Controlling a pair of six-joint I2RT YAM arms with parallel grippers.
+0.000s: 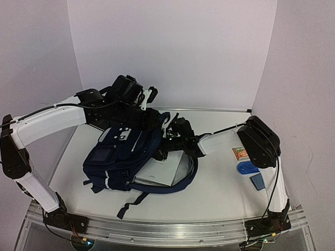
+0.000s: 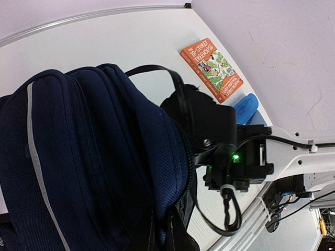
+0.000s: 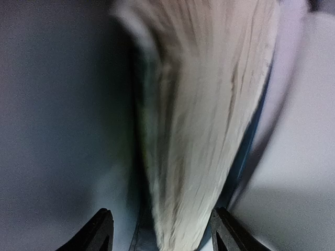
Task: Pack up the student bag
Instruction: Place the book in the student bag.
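The student bag (image 1: 123, 157) lies mid-counter (image 1: 220, 193), slightly left. My right jaws stand apart at its opening, with a book (image 3: 204, 120) edge-on between them, not clamped. My left jaws are closed on its far top.

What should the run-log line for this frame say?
student bag mid-table | left gripper at its far top, closed | right gripper open at bag, book pages ahead | orange book on table, unpacked
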